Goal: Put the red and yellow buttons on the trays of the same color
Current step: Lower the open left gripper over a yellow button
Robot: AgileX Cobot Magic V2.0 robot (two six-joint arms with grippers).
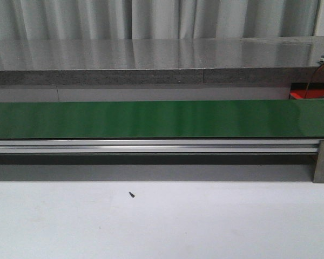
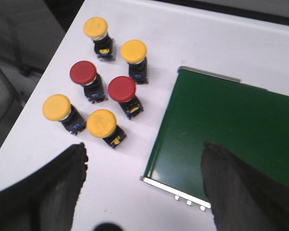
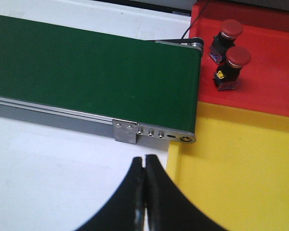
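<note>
White counter surface [image 1: 162, 221] fills the near part of the front view, and a small dark speck [image 1: 132, 194] is seen on it. Behind it, a long green conveyor belt [image 1: 162, 118] runs across the view on a silver aluminium rail [image 1: 151, 145]. A grey stone-like ledge [image 1: 151, 62] and pale curtains [image 1: 151, 19] are seen further back. At the right end, a small part of a red plastic tray [image 1: 305, 95] is visible. No hand is seen in this view.

In the left wrist view, the left hand [image 2: 143, 185] is held with its two dark fingers [image 2: 236, 187] wide apart and nothing between them. Beyond the fingers, six push buttons stand close together on the white counter, beside the end of the green belt: four yellow-capped push buttons [image 2: 101, 123] and two red-capped push buttons [image 2: 121, 88].

In the right wrist view, the right hand [image 3: 144, 166] is seen with its black fingers [image 3: 159, 202] pressed together, holding nothing. It hangs over the counter just beside the edge of a yellow plastic tray [image 3: 241, 168]. The red tray lies next to the yellow one, at the belt's end, and two red-capped buttons [image 3: 231, 60] already stand inside it.
</note>
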